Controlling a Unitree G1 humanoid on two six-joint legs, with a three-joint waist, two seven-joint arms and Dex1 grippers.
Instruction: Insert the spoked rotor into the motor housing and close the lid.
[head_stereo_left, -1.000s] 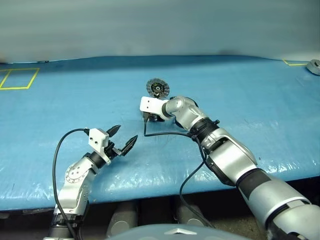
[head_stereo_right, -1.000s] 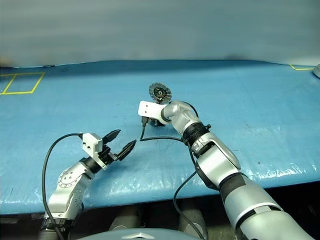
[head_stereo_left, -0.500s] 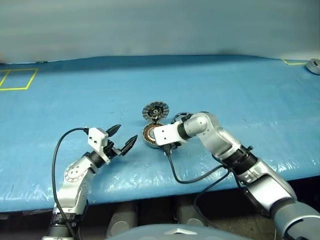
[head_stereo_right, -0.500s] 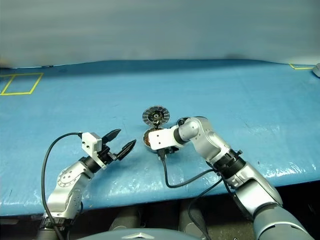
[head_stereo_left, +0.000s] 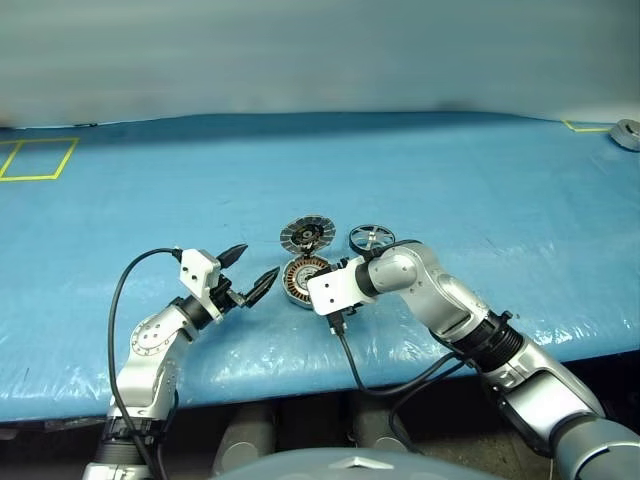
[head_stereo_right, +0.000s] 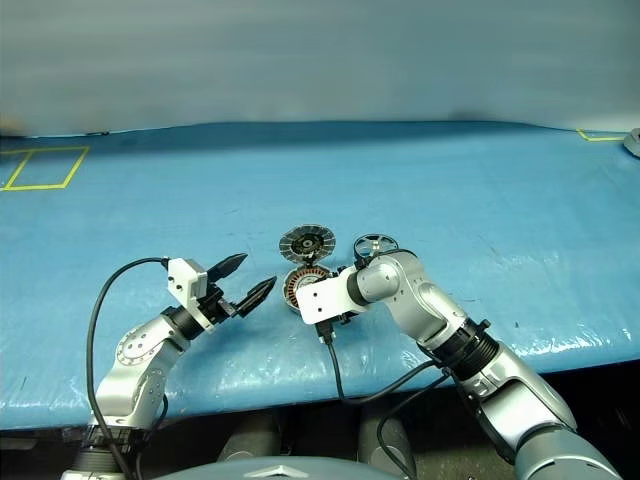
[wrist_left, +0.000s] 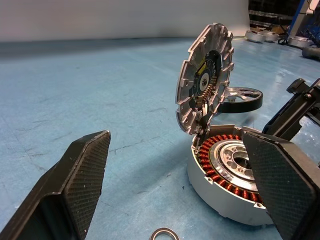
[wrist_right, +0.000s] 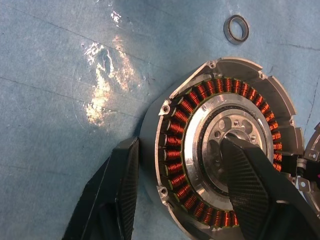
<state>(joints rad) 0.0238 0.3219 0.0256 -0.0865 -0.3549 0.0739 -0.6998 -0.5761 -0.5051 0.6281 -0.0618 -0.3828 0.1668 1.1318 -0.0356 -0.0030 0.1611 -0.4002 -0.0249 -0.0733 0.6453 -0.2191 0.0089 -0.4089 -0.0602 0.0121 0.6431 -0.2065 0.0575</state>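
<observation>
The motor housing (head_stereo_left: 300, 275), a silver puck with a copper winding ring, lies on the blue table near its front. Its lid (head_stereo_left: 306, 235) stands open at the housing's far side, striped face toward me. The spoked rotor (head_stereo_left: 371, 238), a black ring with silver spokes, lies flat just right of the lid. My right gripper (wrist_right: 181, 145) is open astride the housing's wall (wrist_right: 160, 150), one finger outside it and one over the silver centre. My left gripper (head_stereo_left: 248, 270) hovers open a little left of the housing (wrist_left: 225, 170), pointing at it with nothing between its fingers.
A small metal ring (wrist_right: 236, 28) lies on the table close to the housing, on the left gripper's side. A yellow taped rectangle (head_stereo_left: 35, 157) marks the far left of the table. A grey object (head_stereo_left: 627, 133) sits at the far right corner.
My right gripper has drawn the housing and its open lid toward the table's front edge. The right arm no longer covers the rotor. The left gripper has stayed put.
</observation>
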